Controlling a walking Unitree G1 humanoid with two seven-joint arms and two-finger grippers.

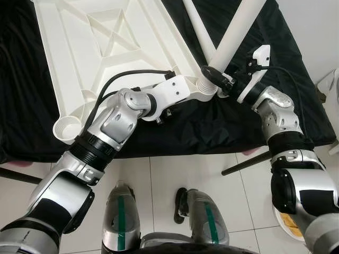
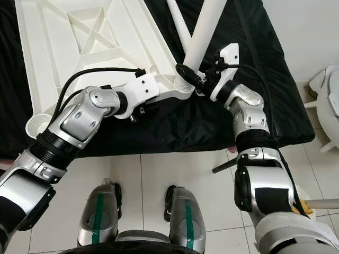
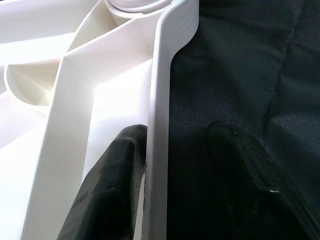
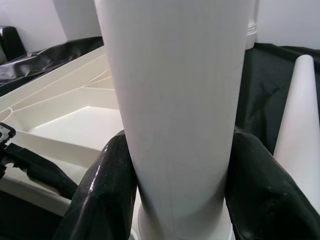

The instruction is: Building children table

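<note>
So the white plastic table leg (image 4: 172, 110) is standing tilted in the corner socket (image 1: 207, 84) of the upside-down tabletop (image 1: 95, 47), which lies on a black cloth (image 1: 249, 121) over the work surface. The right gripper (image 1: 229, 79) has its two black fingers (image 4: 105, 190) closed snug on the leg, right down by the base just above the socket. Just across the socket from it, the left gripper (image 3: 150, 170) straddles the tabletop's outer rim (image 3: 160, 100), one finger inside the ribbing and the other outside against the cloth, with a gap there, so it's not clamping the frame. A second leg (image 1: 198, 29) leans off behind, close to the held one. My guess is this stuff is light, hollow and stiff but pretty slick, so gripping low near the socket makes sense for pushing or twisting it home, though the long top end could lever around. Farther out there's white floor tile below the robot's feet (image 1: 159, 217) and a dark rod (image 1: 246, 163) lying under the table edge.
</note>
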